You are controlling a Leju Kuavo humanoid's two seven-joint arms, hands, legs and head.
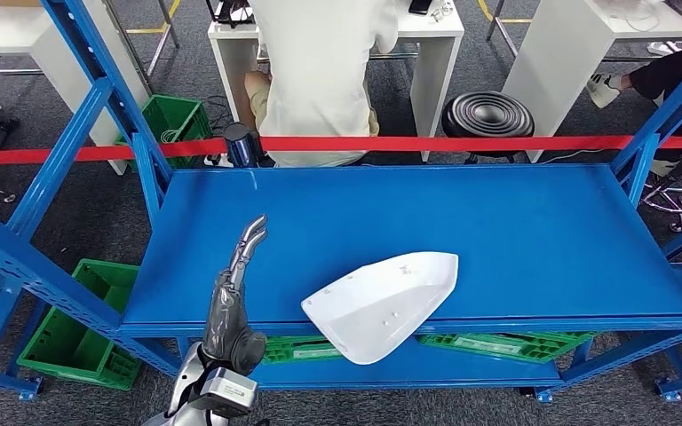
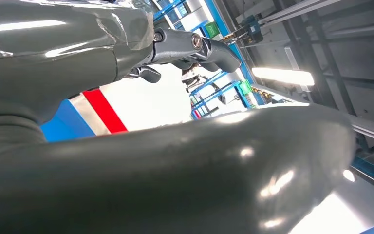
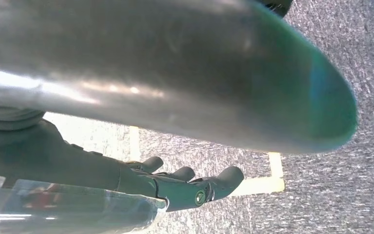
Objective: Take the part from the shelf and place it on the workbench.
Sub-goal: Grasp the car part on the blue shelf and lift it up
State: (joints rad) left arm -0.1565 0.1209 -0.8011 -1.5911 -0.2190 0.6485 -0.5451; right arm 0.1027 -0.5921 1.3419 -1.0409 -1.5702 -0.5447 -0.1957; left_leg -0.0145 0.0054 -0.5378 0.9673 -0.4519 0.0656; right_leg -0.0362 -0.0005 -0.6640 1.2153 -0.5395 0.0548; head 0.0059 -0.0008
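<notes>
One white part (image 1: 382, 303) (overhanging shelf (image 1: 515, 231) edge), left hand (image 1: 235, 282) empty

The left hand (image 2: 126, 97) looks very big and grey here. Its fat thumb (image 2: 199, 175) lies right across the front and shines in the light. The darker fingers (image 2: 199, 46) reach out straight past it, with nothing in them. Between the thumb and the fingers you can see a bit of blue shelf (image 2: 63, 122), a red band (image 2: 104, 109) and something white (image 2: 146, 102). Beyond the fingertips a long bright lamp (image 2: 282, 76) glows.
</notes>
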